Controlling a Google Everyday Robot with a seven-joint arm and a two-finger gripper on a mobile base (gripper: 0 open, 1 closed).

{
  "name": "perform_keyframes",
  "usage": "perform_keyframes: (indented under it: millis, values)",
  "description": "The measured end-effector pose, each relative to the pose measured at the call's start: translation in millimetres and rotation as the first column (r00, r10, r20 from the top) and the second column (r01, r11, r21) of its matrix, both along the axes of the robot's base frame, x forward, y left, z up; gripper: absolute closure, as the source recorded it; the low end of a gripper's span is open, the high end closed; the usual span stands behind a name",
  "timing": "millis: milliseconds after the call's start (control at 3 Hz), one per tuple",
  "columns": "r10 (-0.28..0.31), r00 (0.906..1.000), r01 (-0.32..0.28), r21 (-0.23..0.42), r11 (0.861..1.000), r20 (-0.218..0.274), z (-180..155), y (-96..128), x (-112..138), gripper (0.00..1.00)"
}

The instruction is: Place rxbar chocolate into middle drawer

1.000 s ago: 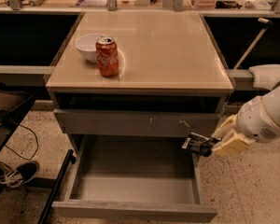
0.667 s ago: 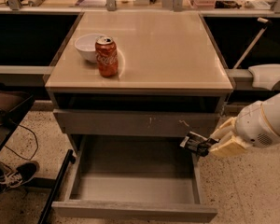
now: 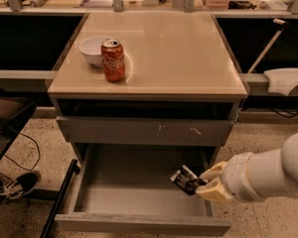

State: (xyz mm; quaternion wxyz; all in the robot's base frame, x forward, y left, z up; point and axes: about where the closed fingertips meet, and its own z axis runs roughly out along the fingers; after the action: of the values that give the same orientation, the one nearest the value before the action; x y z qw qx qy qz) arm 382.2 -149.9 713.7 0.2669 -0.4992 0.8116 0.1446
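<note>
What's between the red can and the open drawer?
Camera view: the scratched drawer front. The gripper holds the rxbar chocolate over the middle drawer.

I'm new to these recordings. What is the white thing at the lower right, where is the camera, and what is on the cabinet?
A single camera looks down at the front of a small cabinet; where it is mounted isn't on record. The white shape is a robot arm. Its pincer hangs over the right side of the open middle drawer, gripping a dark wrapped bar, the rxbar chocolate. On the cabinet top stand a red soda can and, just behind it, a white bowl. The closed drawer front above bears pale scratches.
</note>
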Motion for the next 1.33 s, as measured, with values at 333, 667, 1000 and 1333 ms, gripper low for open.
perform_keyframes:
  millis: [333, 667, 1000, 1333]
  values:
    - [-0.032, 0.9991, 0.032, -0.003, 0.999, 0.029, -10, 4, 5, 1.0]
    - [-0.037, 0.9988, 0.037, -0.009, 0.999, 0.032, -19, 9, 7, 1.0]
    - [-0.035, 0.9979, 0.037, -0.038, 0.999, 0.055, -61, 22, 7, 1.0]
    - [-0.054, 0.9963, 0.06, -0.084, 0.995, 0.067, -116, 24, 18, 1.0]
